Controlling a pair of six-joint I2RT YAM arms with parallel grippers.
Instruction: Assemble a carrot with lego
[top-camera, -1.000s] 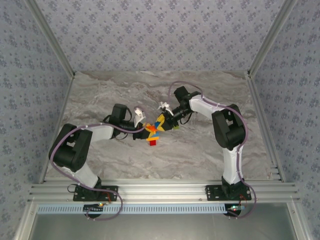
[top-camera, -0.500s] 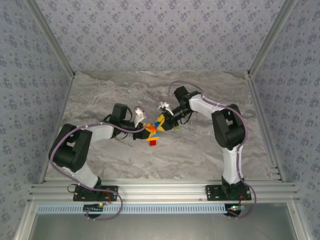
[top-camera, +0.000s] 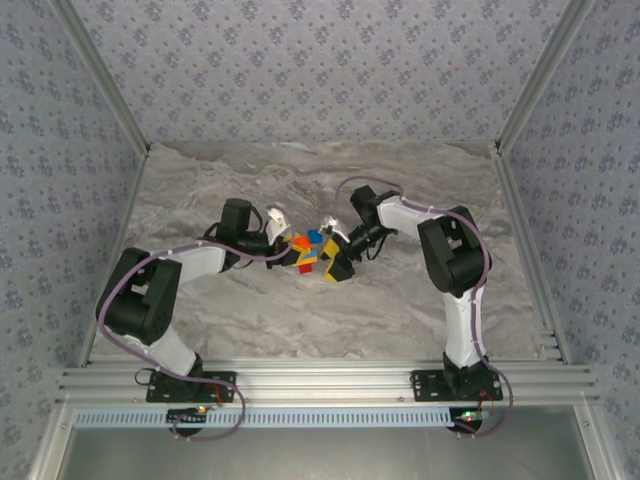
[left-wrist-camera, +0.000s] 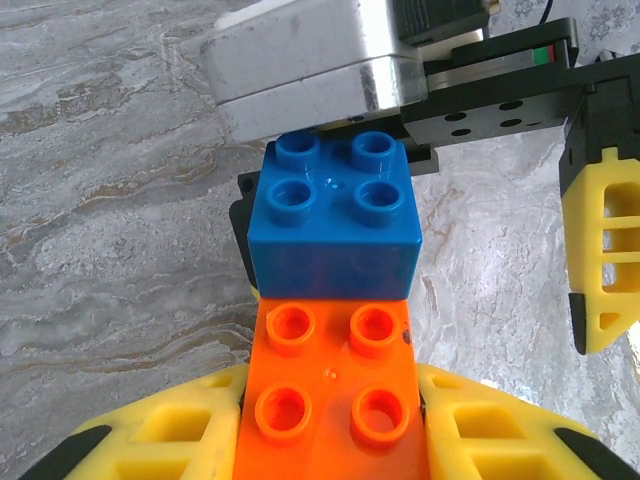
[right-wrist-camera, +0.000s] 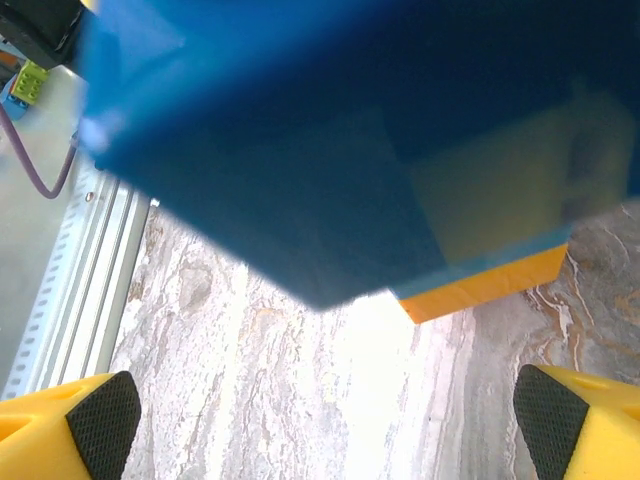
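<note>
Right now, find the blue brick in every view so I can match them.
Top external: blue brick at picture centre.
Left wrist: blue brick mid-frame, studs facing the camera.
Right wrist: blue brick blurred across the upper frame.
Shared landmark: the orange brick joined to it.

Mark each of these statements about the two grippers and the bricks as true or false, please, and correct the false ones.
1. The left gripper is shut on the orange brick. True.
2. The blue brick is joined directly to the orange brick. True.
3. The right gripper is clamped on the blue brick. False: its jaws stand wide open, and the pads are well apart from the brick.
4. The blue brick shows six studs. False: it shows four studs, in two rows of two.
</note>
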